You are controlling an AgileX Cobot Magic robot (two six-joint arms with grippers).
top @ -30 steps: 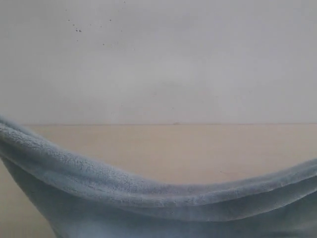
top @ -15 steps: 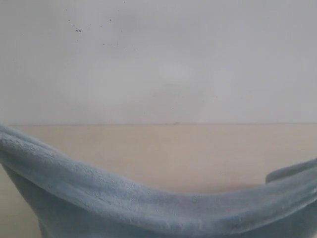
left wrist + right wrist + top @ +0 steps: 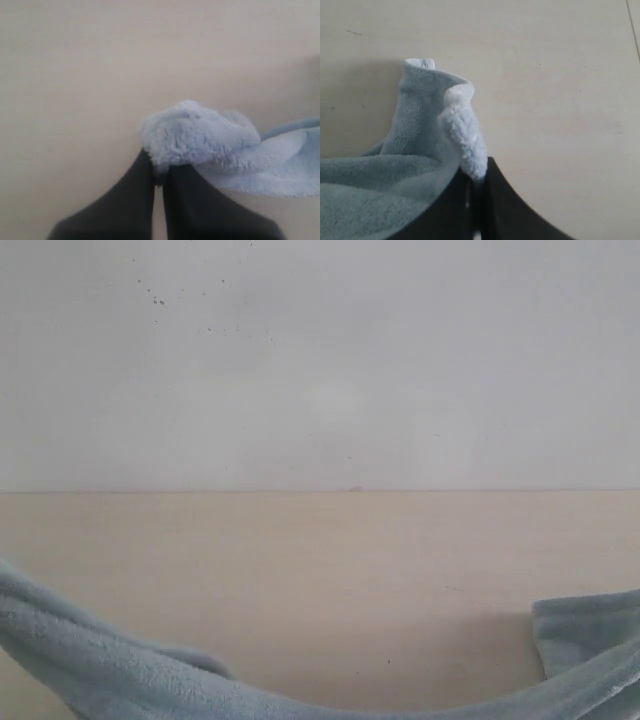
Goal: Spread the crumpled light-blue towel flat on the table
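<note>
Left pincer (image 3: 158, 176) and right pincer (image 3: 476, 184) each pinch closed on the towel (image 3: 90, 665) edge. Soft, light, limp terry sags toward the counter (image 3: 330, 560), so corners look like the best hold.

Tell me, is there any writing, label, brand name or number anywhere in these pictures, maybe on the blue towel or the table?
None: no word, number or sign can be read in any view.
towel: plain light-blue pile; the whitish bit at its raised corner shows no lettering.
table: bare beige.
wall: only dark specks.
left gripper and right gripper: dark, unmarked.
</note>
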